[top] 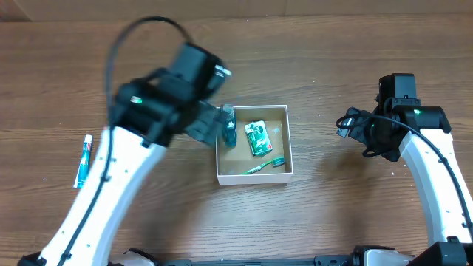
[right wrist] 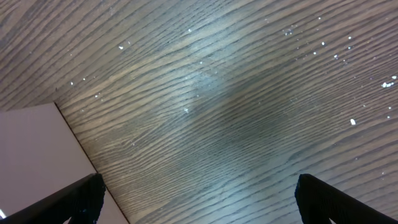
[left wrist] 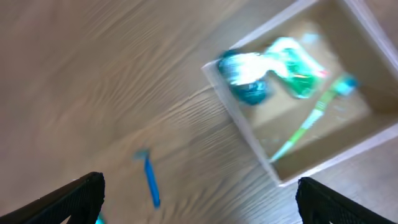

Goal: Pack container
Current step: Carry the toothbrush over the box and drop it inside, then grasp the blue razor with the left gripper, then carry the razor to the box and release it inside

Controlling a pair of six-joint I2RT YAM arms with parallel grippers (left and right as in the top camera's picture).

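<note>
Left tool (left wrist: pixel 199 199) is wide open and empty, moving fast high over the table just left of the box (top: pixel 251 177), with the bottle (top: pixel 228 125) off to one side. Right tool (right wrist: pixel 199 199) is wide too, over the surface (right wrist: pixel 217 93) with the box off to one side, probably to stay out of the way

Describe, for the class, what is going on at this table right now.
A two-armed robot is packing a container. It already holds a green toothbrush, a green packet and a small blue bottle by its left wall. The left gripper moves open and empty beside that wall. The right gripper is open over the table. A tube lies outside, far left.
</note>
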